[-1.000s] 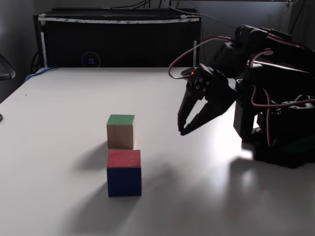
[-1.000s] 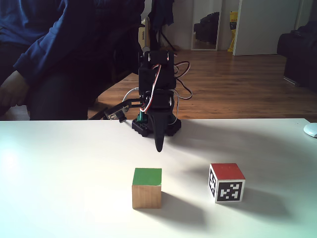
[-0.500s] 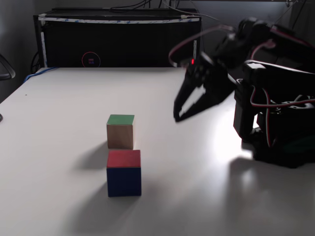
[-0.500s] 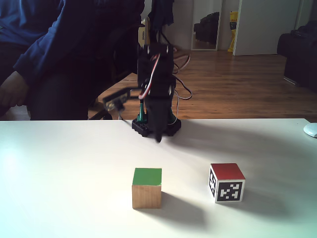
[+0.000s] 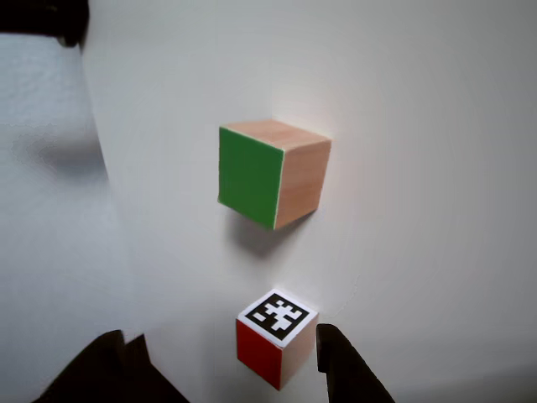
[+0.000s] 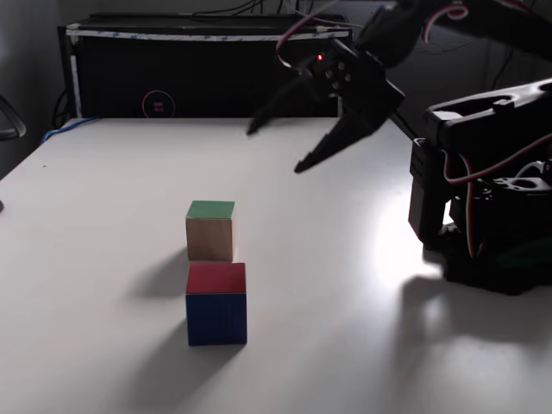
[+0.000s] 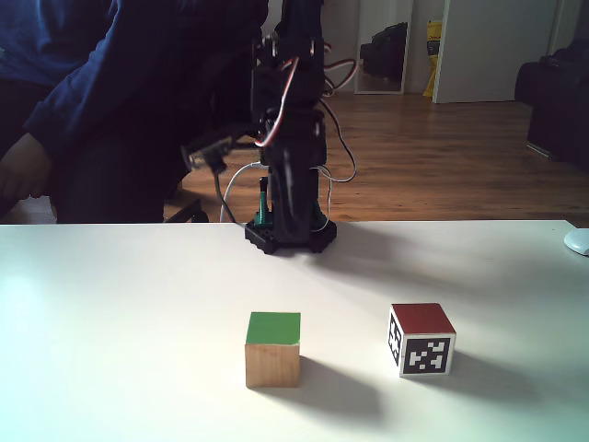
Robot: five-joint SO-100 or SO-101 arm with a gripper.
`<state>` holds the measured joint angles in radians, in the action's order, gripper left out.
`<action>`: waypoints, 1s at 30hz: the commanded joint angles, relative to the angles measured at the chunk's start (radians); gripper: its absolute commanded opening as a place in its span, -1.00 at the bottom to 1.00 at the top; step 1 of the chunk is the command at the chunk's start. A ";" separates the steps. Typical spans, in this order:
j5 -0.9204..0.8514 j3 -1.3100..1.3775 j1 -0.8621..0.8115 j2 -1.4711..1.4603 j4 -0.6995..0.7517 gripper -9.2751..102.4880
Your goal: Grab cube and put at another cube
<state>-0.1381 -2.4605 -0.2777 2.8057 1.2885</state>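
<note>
The cube [image 6: 210, 231] has a green top and plain wood sides and stands on the white table [image 6: 103, 190]; it also appears in another fixed view [image 7: 273, 350] and the other view [image 5: 273, 172]. Right beside it is another cube [image 6: 216, 302] with a red face, a blue face and a black-and-white marker [image 7: 421, 339] [image 5: 277, 336]. My gripper [image 6: 274, 151] is open and raised well above the table, behind and to the right of both cubes in a fixed view. In the other view its dark fingertips [image 5: 340, 361] frame the marker cube from below. Nothing is held.
The arm's base [image 6: 492, 224] stands at the table's right side in a fixed view. A black cabinet [image 6: 207, 73] runs along the far edge. A person in a blue sleeve [image 7: 92, 92] sits behind the table. A white object [image 7: 578, 241] lies at the right edge.
The gripper has risen from near the table to well above it, moved to the left in a fixed view and spread its fingers wide. Neither cube has moved.
</note>
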 commanded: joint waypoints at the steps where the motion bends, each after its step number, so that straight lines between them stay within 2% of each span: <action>1: -0.035 0.104 -0.026 -0.074 0.018 -0.11; 11: -0.012 0.474 -0.071 -0.620 0.132 0.03; 30: 0.017 0.644 -0.054 -1.025 0.106 0.11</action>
<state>-0.1273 -1.8745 -0.3390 1.8086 1.4051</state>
